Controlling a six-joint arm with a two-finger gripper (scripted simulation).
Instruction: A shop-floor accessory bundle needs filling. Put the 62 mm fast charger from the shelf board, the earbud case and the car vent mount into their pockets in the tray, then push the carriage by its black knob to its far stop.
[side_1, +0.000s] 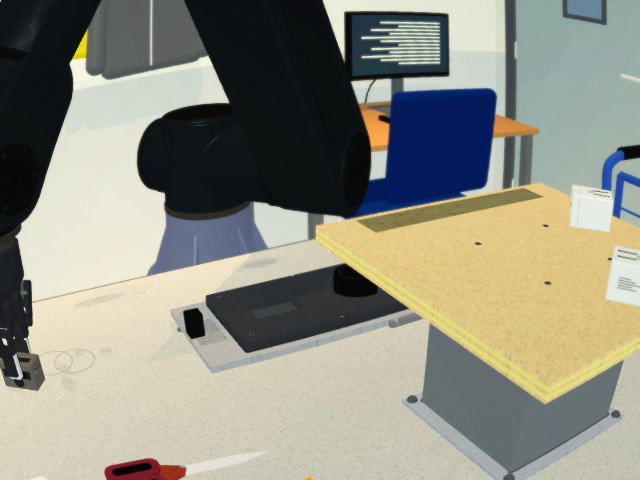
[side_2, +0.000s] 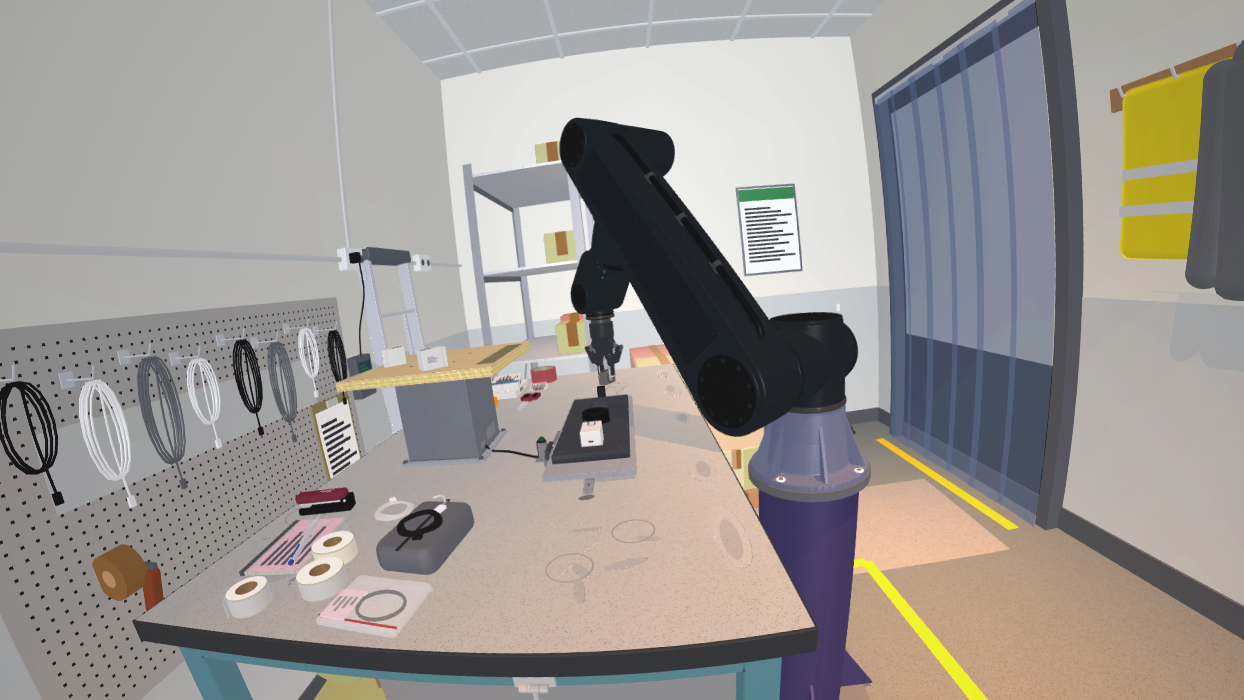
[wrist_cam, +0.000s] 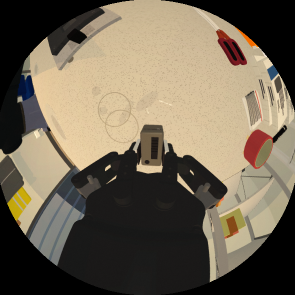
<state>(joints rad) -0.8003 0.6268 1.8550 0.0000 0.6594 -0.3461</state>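
Note:
The car vent mount (wrist_cam: 151, 145), a small grey block with a dark slotted face, sits between the fingers of my gripper (wrist_cam: 152, 150), and I grip it at the bench surface near the far end of the table (side_1: 25, 369). The dark tray (side_1: 305, 307) rests on its pale carriage plate a short way off, beside the shelf board. A white charger (side_2: 591, 431) and the round black earbud case (side_1: 354, 281) sit in the tray. The black knob (side_1: 193, 323) stands at the carriage's near end. Two white chargers (side_1: 591, 207) remain on the wooden shelf board (side_1: 491, 263).
The shelf board's grey pedestal (side_1: 512, 408) stands right of the tray. Red-handled scissors (wrist_cam: 232, 50) and a red tape roll (wrist_cam: 258, 148) lie on the bench nearby. My own dark arm (side_1: 269, 103) reaches down beside the tray.

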